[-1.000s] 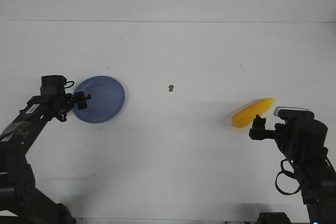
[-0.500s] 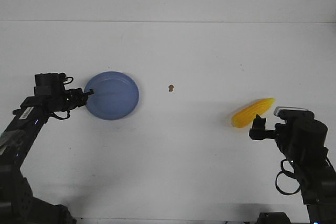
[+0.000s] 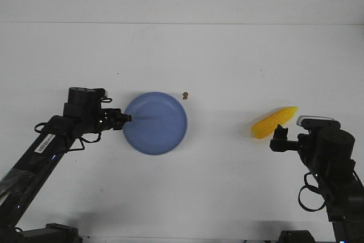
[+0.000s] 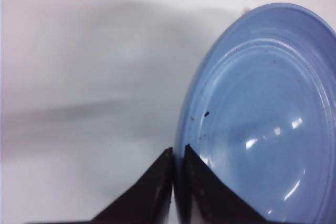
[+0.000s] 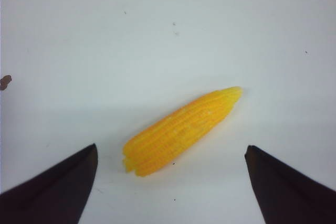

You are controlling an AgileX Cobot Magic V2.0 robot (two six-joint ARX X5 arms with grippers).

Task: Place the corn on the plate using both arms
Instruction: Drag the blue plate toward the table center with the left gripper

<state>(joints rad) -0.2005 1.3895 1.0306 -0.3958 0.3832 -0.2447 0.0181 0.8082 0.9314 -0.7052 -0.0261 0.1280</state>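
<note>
- Two grippers sit nearest you in the front view: your right gripper (image 3: 278, 135) low on the right, your left gripper (image 3: 124, 119) further in on the left.
- Your right wrist view gives what the front view cannot: the right gripper (image 5: 170, 184) has its fingers (image 5: 58, 184) spread wide, with bare white table (image 5: 168, 24) between them and nothing held.
- You see the corn (image 5: 181, 132) in that same view lying flat just beyond the gap between the fingers, not touched by either one.
- From the front, the corn (image 3: 274, 122) lies just past the right gripper's tip, its pointed end aimed away toward the far right.
- Your left wrist view shows the left gripper (image 4: 177, 158) pinched onto the rim of the plate (image 4: 262, 119), one finger on the outside, one on the inside.
- In the front view the plate (image 3: 155, 123) sits left of centre, well apart from the corn, with the left gripper at its left edge; whether it is lifted clear of the table you cannot tell.
- Farthest out, a small brown speck (image 3: 185, 95) lies just beyond the plate's far right rim.
</note>
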